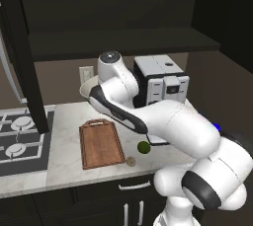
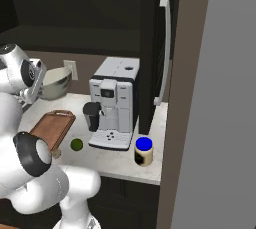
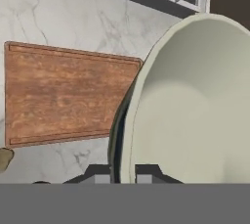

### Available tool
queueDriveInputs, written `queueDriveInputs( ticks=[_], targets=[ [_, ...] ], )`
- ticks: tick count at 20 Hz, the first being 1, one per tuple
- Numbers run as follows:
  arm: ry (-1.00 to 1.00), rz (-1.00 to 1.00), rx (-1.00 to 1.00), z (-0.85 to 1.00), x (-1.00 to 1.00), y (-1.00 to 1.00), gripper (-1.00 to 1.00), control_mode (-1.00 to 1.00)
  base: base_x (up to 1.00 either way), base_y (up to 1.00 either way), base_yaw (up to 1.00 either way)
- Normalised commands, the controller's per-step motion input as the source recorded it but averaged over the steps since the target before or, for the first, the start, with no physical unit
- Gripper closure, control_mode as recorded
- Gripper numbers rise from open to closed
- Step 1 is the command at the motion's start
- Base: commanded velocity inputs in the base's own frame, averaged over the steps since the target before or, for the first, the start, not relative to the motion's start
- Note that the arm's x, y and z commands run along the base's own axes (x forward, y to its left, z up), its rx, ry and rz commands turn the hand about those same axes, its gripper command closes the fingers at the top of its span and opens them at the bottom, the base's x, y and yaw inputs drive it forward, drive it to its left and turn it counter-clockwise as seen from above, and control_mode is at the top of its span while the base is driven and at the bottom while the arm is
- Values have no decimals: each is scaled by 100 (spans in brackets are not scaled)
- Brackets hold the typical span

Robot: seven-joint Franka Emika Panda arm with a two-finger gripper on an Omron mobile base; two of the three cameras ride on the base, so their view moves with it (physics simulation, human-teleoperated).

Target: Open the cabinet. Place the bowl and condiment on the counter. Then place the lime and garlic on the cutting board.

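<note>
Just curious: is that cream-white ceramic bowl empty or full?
Empty: the hand view looks into the cream-white ceramic bowl, showing only its bare pale inside.

Nothing readable anywhere here, honestly. The condiment [image 2: 144,152] jar has a dark label, but it's just a small black patch with no lettering I can make out. The coffee machine [image 2: 114,103] has a small dark panel on its front, though no digits or brand name show.

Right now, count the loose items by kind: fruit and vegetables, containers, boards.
Fruit and vegetables: 2, lime and garlic
Containers: 2, bowl and condiment jar
Boards: 1, cutting board
Total: 5
</note>
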Motion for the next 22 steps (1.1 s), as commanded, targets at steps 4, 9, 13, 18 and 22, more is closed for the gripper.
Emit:
queueDriveInputs(
  ticks=[4, 9, 13, 18, 22],
  targets=[
    [0, 1, 0, -53, 55, 0, 100, -100, 0, 0, 0],
    [0, 0, 0, -45, 47, 0, 100, -100, 0, 0, 0],
    [0, 0, 0, -33, 52, 0, 100, -100, 0, 0, 0],
    [1, 0, 3, -39, 51, 0, 100, -100, 0, 0, 0],
    [0, 0, 2, -32, 51, -1, 100, -100, 0, 0, 0]
  ],
)
